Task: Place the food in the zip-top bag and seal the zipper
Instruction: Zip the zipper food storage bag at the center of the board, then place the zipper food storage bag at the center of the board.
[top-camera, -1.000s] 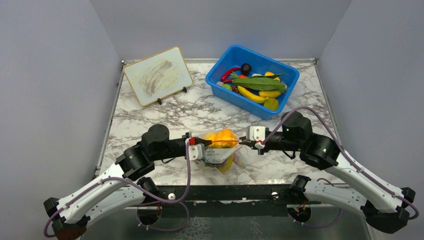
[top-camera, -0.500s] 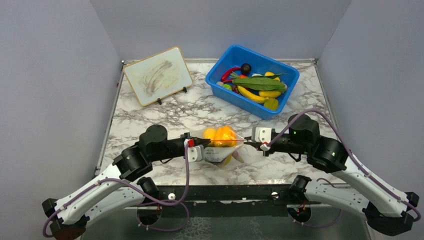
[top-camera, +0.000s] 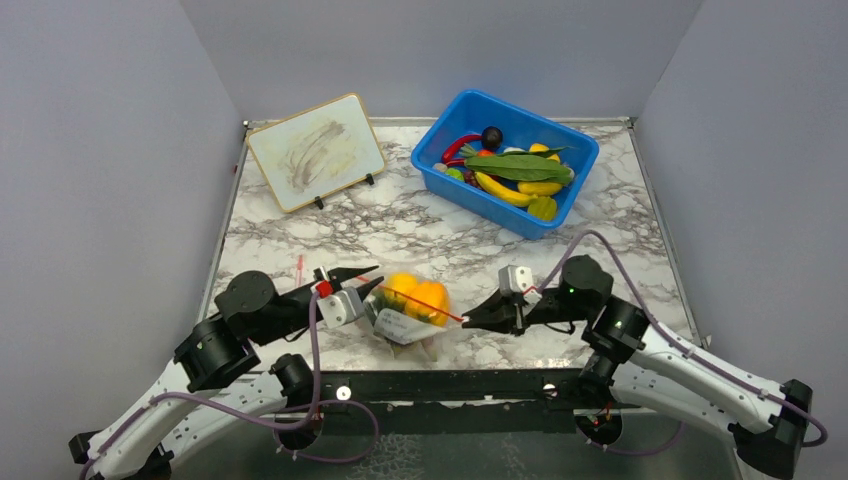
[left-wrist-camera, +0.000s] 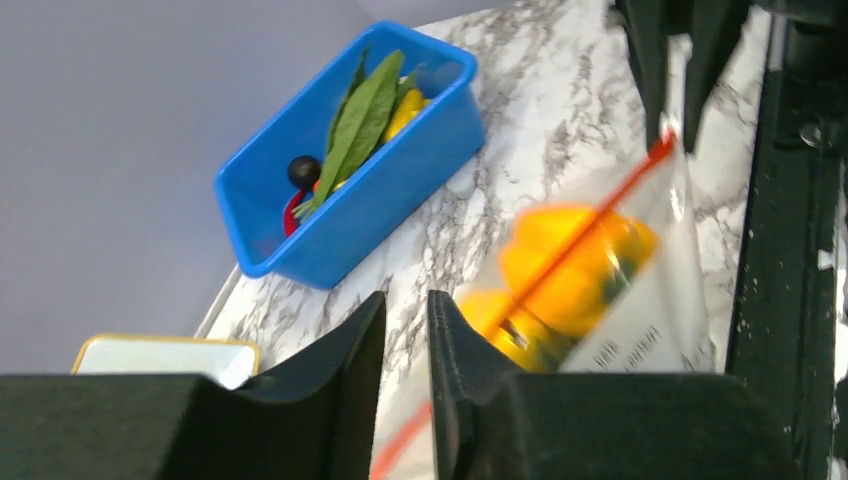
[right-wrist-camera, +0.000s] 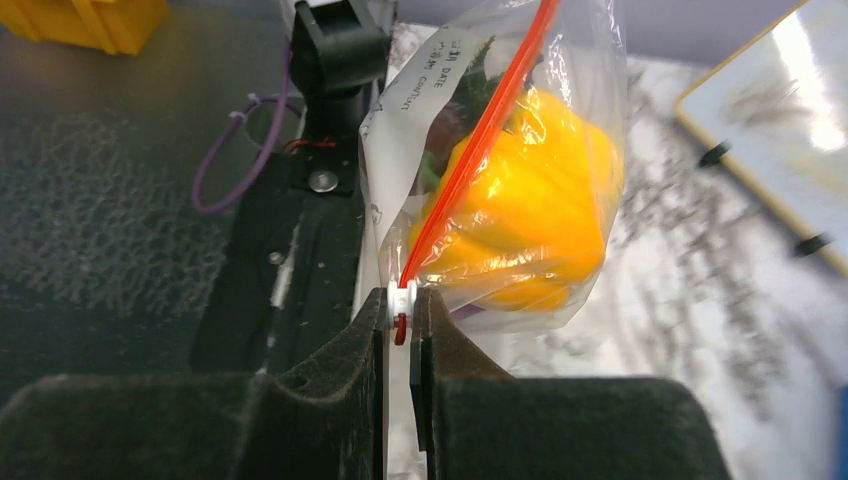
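The clear zip-top bag (top-camera: 410, 322) lies near the table's front edge, with orange and yellow food (top-camera: 418, 297) inside. Its red zipper (top-camera: 425, 306) runs slantwise across the top. My right gripper (top-camera: 466, 321) is at the strip's right end. In the right wrist view this gripper (right-wrist-camera: 399, 300) is shut on the zipper's white slider (right-wrist-camera: 400, 297), and the bag (right-wrist-camera: 520, 130) hangs beyond it. My left gripper (top-camera: 378, 275) stands just left of the bag. In the left wrist view its jaws (left-wrist-camera: 405, 297) are slightly parted, with marble showing between them and the bag (left-wrist-camera: 650, 300) off to the right.
A blue bin (top-camera: 478, 203) at the back right holds more toy food: bananas, a long green leaf (top-camera: 515, 166) and a dark round fruit. A small whiteboard (top-camera: 315, 152) stands propped at the back left. The table's dark front rail (top-camera: 450, 380) runs just below the bag.
My left gripper has opened, let go of the bag's left end and drawn back to the left. The bag has sunk toward the front edge, and my right gripper has followed it with the slider.
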